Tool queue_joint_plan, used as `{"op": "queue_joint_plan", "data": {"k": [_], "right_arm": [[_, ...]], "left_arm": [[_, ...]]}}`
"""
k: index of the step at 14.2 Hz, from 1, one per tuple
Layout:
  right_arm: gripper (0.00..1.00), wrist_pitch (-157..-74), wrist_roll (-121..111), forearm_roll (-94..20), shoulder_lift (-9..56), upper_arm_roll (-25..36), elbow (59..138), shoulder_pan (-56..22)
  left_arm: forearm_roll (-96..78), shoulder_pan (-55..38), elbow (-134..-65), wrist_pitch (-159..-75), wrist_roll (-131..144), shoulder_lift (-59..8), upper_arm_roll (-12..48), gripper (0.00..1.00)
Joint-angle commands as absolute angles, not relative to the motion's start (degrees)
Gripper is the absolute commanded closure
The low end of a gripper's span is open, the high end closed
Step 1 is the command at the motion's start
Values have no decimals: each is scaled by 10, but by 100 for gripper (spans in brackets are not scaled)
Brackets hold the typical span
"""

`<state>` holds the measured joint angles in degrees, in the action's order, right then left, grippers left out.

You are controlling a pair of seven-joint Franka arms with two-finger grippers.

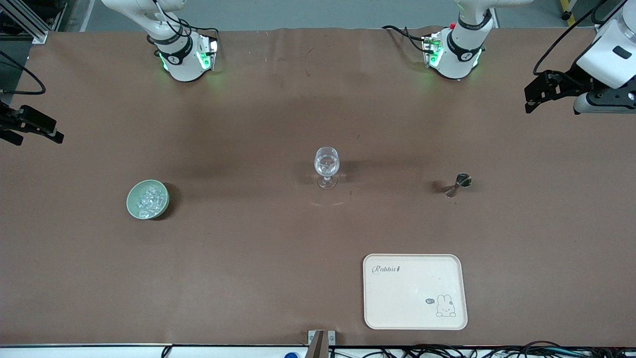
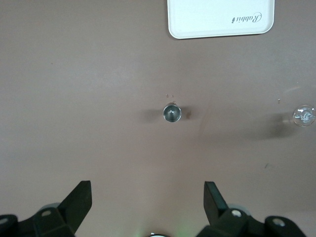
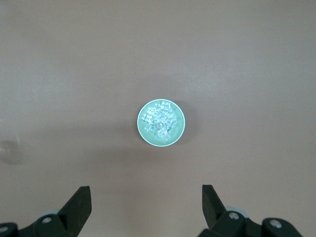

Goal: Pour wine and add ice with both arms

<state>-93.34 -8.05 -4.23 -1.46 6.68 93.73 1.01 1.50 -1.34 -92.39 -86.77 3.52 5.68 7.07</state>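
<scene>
1. Nearest us lies the tray (image 1: 415,291).
2. The ice (image 1: 148,199) fills its bowl (image 1: 130,205); the glass (image 1: 327,167) and jigger (image 1: 458,184) stand mid-counter.
3. Our left tool (image 2: 148,200) and right tool (image 3: 146,200) hang released above; a careless approach could topple the jigger.

The glass (image 1: 327,167) is standing mid-surface (image 1: 248,278), between the bowl (image 1: 133,209) holding ice (image 1: 150,198) toward the right arm's end and the jigger (image 1: 458,184) toward the left arm's; the tray (image 1: 377,308) is lying nearer the camera.
</scene>
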Motion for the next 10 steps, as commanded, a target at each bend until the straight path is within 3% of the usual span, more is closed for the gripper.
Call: {"op": "queue_joint_plan", "data": {"k": [1, 4, 6, 10], "right_arm": [[1, -931, -77, -35, -17, 65, 944, 8], [1, -933, -77, -35, -17, 65, 945, 7], [1, -933, -77, -35, -17, 65, 945, 7], [1, -933, -77, -35, -17, 65, 947, 8]], "left_arm": [[18, -12, -912, -856, 32, 54, 71, 0], [24, -8, -897, -857, 29, 37, 68, 0], [26, -4, -843, -856, 32, -10, 66, 0], [1, 43, -836, -864, 40, -65, 68, 0]]}}
